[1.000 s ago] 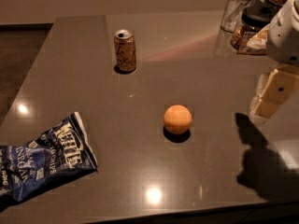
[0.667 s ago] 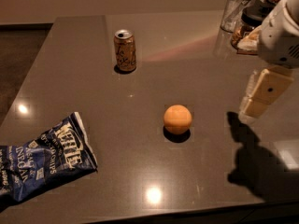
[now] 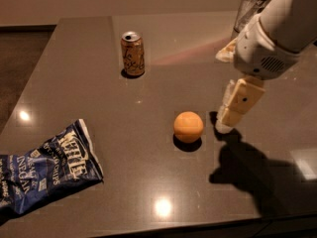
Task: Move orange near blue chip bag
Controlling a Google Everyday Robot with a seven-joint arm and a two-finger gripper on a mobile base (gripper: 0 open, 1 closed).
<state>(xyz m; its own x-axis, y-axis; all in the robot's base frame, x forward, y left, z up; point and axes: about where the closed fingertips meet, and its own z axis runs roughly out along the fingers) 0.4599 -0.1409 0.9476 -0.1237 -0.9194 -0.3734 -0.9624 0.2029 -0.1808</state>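
The orange [image 3: 188, 126] sits on the dark table [image 3: 148, 182] near its middle. The blue chip bag [image 3: 42, 172] lies flat at the front left, well apart from the orange. My gripper [image 3: 229, 118] hangs from the white arm on the right, its tips well above the table just right of the orange. It holds nothing that I can see.
A tan-gold soda can [image 3: 132, 54] stands upright at the back, left of centre. A clear glass [image 3: 251, 6] stands at the back right behind the arm. The table's front edge runs along the bottom, its left edge past the bag.
The arm has moved left and down, bringing the gripper from the right edge towards the orange. The orange, bag and can have not moved.
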